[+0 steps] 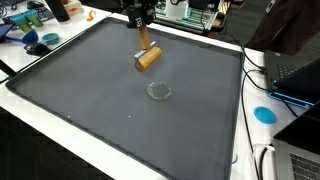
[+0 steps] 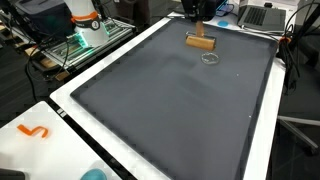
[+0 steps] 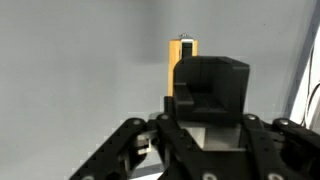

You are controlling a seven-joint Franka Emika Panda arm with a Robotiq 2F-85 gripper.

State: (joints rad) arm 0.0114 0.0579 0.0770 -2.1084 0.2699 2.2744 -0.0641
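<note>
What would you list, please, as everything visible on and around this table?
mat: one, dark grey, covering most of the table
table: one, white, showing around the mat
wooden roller: one, tan, held in the hand, above the mat
clear disc: one, transparent, on the mat near the wooden roller
blue disc: one, blue, on the table beside the mat's edge
orange squiggle: one, orange, on a separate white table beside this one
hand: one, black, shut on the wooden roller's handle
</note>
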